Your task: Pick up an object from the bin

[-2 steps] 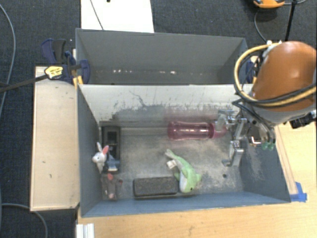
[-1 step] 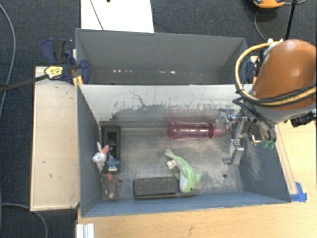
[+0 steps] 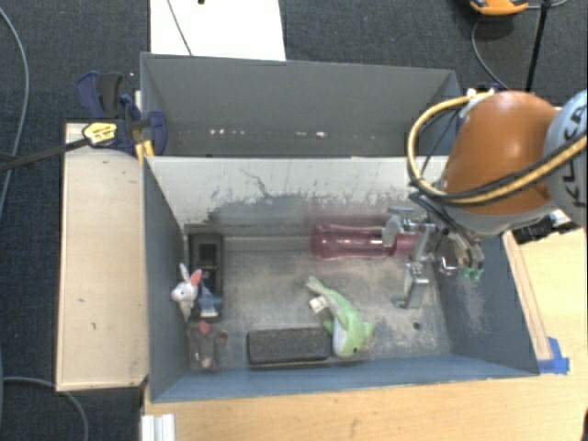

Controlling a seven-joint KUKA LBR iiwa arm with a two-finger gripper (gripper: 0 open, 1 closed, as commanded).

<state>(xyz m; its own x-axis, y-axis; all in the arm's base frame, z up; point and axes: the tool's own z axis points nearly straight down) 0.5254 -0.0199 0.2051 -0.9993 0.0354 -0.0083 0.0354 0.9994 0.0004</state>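
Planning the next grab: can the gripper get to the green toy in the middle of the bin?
Probably yes: the green toy lies uncovered, with bare floor between it and the gripper.

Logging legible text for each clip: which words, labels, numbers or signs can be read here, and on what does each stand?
On the arm's white shell: dark letters, cut off at the edge, not readable as a word.
On the pink tube, green toy, black block and black box in the bin: no readable text.
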